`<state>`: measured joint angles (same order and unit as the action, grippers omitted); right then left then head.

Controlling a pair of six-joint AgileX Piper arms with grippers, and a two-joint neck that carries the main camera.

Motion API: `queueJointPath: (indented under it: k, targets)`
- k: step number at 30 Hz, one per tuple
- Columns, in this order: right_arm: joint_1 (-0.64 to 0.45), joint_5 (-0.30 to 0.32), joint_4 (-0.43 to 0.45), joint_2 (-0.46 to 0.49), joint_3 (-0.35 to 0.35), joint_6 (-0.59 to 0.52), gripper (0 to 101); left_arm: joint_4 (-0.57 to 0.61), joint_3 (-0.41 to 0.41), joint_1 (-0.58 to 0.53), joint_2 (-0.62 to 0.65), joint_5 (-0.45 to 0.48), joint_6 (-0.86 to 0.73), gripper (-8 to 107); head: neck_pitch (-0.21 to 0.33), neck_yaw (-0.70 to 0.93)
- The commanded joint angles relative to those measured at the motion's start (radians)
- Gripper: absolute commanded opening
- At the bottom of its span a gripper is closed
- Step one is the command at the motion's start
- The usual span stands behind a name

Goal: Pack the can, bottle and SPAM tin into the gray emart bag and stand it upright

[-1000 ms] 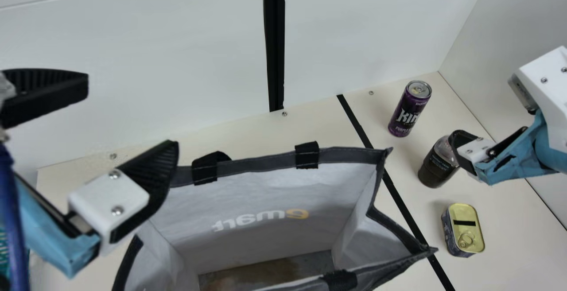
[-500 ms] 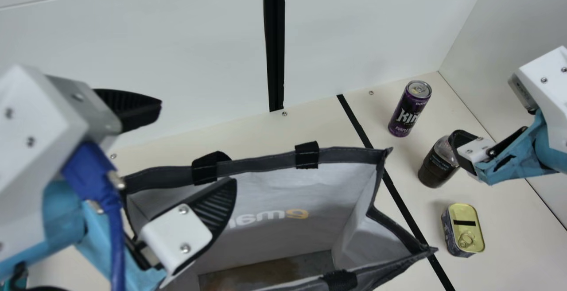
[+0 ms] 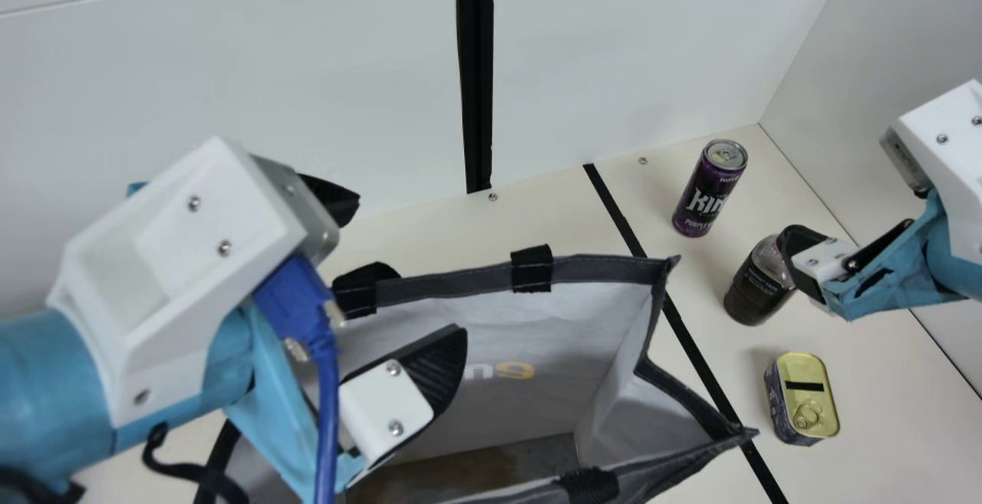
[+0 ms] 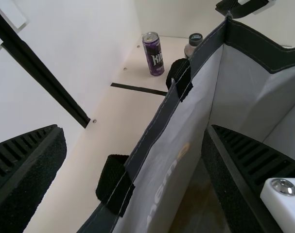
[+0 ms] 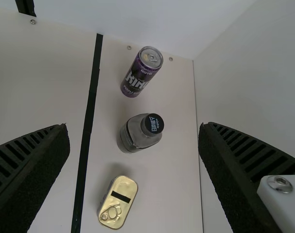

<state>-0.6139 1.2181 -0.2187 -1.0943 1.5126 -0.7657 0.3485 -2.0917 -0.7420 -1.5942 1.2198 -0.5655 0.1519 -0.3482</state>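
pale walls [image 3: 230, 67] rise behind and to the right of the cream tabletop [image 3: 890, 443]. the gray emart bag [image 3: 545, 320] stands on it, mouth open. since the earlier frames, the left arm [image 3: 54, 373] has swung in from the left edge, further over the bag; the right arm [image 3: 959, 251] and everything on the tabletop sit just as they did. the left end effector [image 3: 412, 266] is spread wide and holds nothing, the bag's rim running between its fingers in the left wrist view. the right end effector [image 3: 804, 255], by the bottle [image 3: 752, 289], is also wide apart and empty. to the right of the bag, past a black tape strip [image 3: 614, 212], the can [image 3: 707, 193] and bottle stand upright, and the spam tin [image 3: 802, 396] sits lid up nearby.
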Motion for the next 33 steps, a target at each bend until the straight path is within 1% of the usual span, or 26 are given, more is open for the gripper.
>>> queueJointPath:
  k: [1, 14, 25, 33]
  targets:
    - [0.000, 0.000, 0.000, 0.000, 0.000, 0.000, 95, 0.004, -0.004, -0.001, -0.010, 0.000, -0.005, 90, 0.023, -0.001]
    - [0.000, 0.000, 0.000, 0.000, 0.000, 0.000, 95, 0.019, -0.009, 0.018, -0.081, 0.000, -0.039, 90, 0.023, -0.001]
    - [0.000, 0.000, 0.000, 0.000, 0.000, 0.000, 95, 0.001, 0.012, 0.016, -0.122, 0.000, -0.052, 90, 0.023, -0.001]
    - [0.000, 0.000, 0.000, 0.000, 0.000, 0.000, 95, -0.009, 0.019, 0.011, -0.130, 0.000, -0.046, 37, 0.023, -0.001]
